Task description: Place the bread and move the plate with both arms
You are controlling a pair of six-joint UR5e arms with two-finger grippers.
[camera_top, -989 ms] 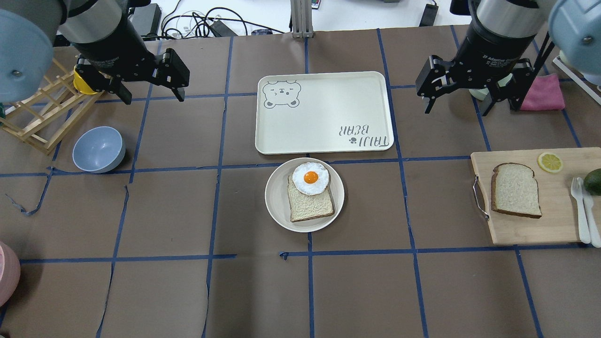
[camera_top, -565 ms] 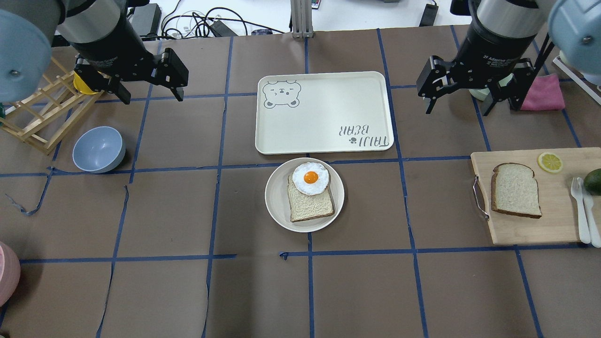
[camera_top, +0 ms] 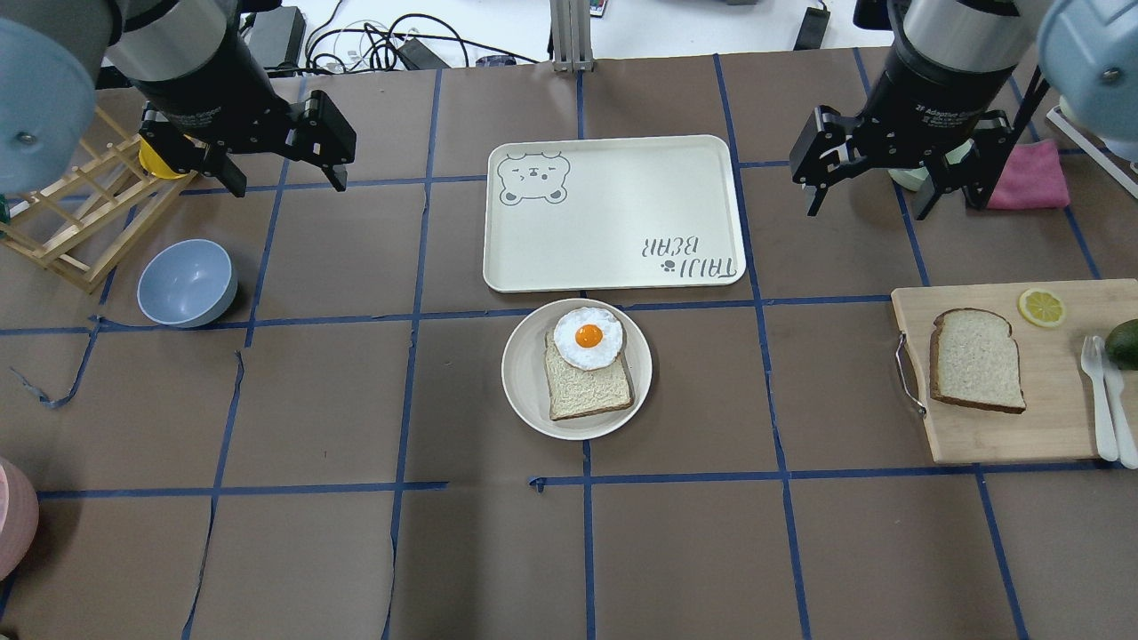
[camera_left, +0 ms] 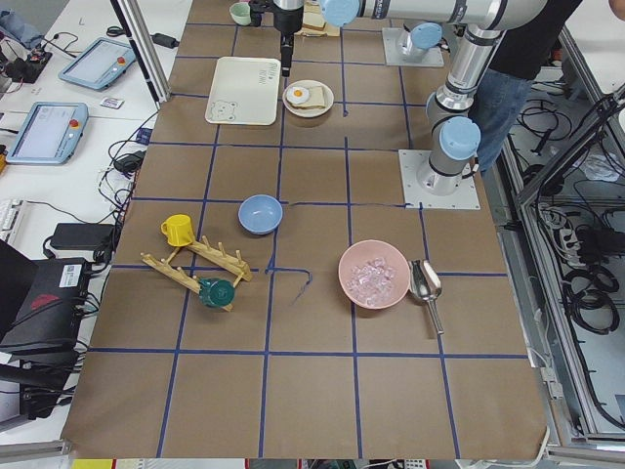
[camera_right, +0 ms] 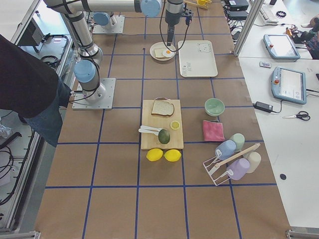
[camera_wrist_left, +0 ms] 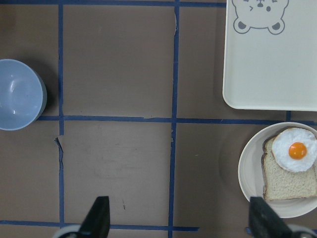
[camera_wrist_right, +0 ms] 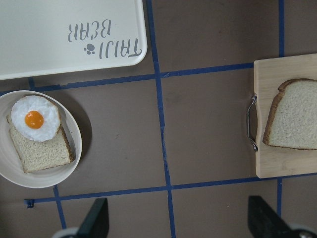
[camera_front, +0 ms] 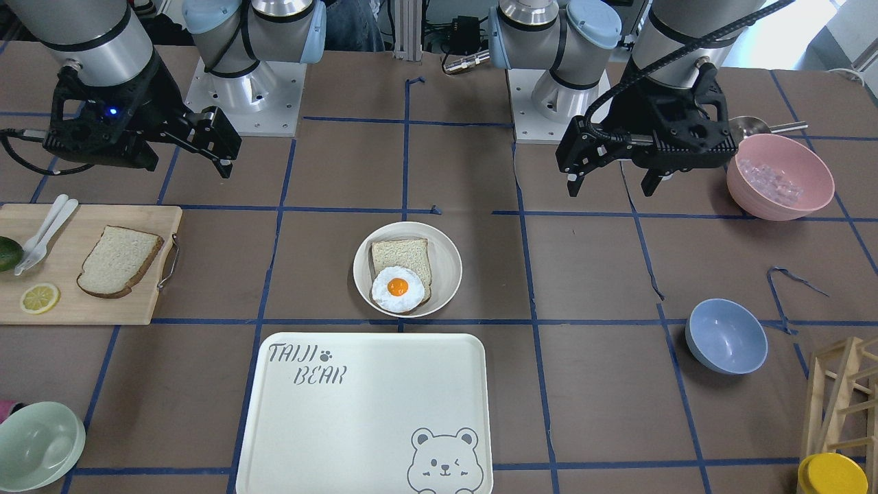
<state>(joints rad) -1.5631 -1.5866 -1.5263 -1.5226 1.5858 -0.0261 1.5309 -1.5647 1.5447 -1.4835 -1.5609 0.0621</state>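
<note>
Progress stands at the very start, by my reading.

In the overhead view the bread (camera_top: 976,360) lies flat on the wooden cutting board (camera_top: 1049,431) at the robot's right. It is well apart from the plate (camera_top: 524,373). The plate sits on the surface (camera_top: 311,400) at the middle, just beside the near edge of the bear tray (camera_top: 613,213). It carries a smaller slice (camera_top: 589,393) with a fried egg (camera_top: 588,338) overlapping it. The left gripper (camera_top: 291,188) and the right gripper (camera_top: 864,213) hang above the surface on either side of the tray. Both have jaws spread wide with nothing between them.

The front-facing view agrees: both grippers are released and empty, and neither touches the bread or the plate.

The left wrist view has the plate at its right edge. The jaws stand wide apart at the bottom, over bare surface.

The right wrist view has the bread on the board, cut off at the right edge, and the plate at the lower left. Here too the jaws are parted and hold nothing.

In the two side views the things are too small to add much. The bread shows on its board and the plate next to the tray.

So nothing is done yet. The bread is not yet on the plate, and the plate has not been taken up by the two arms. Its goal is probably the tray, though that is a guess.
</note>
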